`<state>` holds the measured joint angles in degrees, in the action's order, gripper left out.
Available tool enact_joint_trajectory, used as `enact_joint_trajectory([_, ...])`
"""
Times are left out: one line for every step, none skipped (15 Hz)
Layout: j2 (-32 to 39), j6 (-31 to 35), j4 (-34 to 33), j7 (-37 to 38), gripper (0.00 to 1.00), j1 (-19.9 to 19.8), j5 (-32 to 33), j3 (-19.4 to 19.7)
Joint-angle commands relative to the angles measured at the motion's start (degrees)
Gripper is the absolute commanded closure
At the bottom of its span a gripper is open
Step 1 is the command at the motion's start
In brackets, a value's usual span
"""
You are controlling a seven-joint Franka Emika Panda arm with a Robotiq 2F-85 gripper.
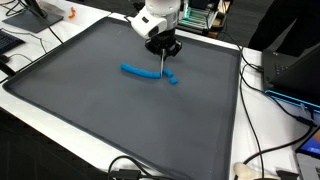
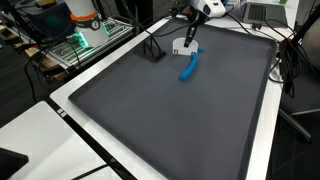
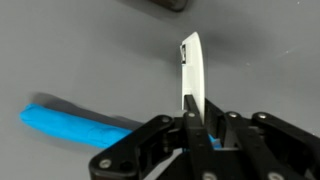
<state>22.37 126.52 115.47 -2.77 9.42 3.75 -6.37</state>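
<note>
My gripper (image 3: 197, 118) is shut on a thin flat broad white plate (image 3: 190, 70) that sticks out past the fingertips toward the dark grey mat (image 3: 90, 50). Both exterior views show the gripper (image 1: 163, 46) (image 2: 191, 24) hanging over the far part of the mat with the plate (image 1: 163, 62) (image 2: 184, 45) pointing down. A long blue piece (image 1: 143, 71) (image 2: 189, 68) (image 3: 75, 123) lies on the mat just below and beside the plate's edge. A small blue bit (image 1: 173, 79) lies near its end.
A small black object (image 2: 152, 52) (image 3: 160, 5) sits on the mat near the gripper. The mat (image 1: 120, 110) covers a white table (image 1: 60, 130). Cables (image 1: 262, 150), a laptop (image 1: 295, 65) and electronics (image 2: 80, 35) ring the table edges.
</note>
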Motion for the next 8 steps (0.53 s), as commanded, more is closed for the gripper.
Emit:
enact_joint_trajectory([-2.6,-1.8,2.4,-1.2,0.98,-0.7,0.1,-0.3])
enact_joint_trajectory([-3.1,-2.6,2.3,-1.1,0.98,-0.7,0.4,-0.2])
enact_joint_trajectory([-3.5,-3.0,2.1,-1.4,0.98,-0.8,0.4,-0.3])
enact_joint_trajectory([-4.1,-3.2,2.0,-1.6,0.98,-0.8,0.5,-0.2])
enact_joint_trajectory([-4.6,-3.6,1.9,-1.8,0.98,-0.9,0.5,-0.3])
enact_joint_trajectory([-5.3,-4.2,1.7,-2.0,0.98,-0.9,0.7,-0.2])
enact_joint_trajectory([-5.8,-4.6,1.6,-2.2,0.98,-1.0,0.8,-0.2])
enact_joint_trajectory([-6.4,-5.1,1.4,-2.1,0.98,-0.9,1.3,-0.1])
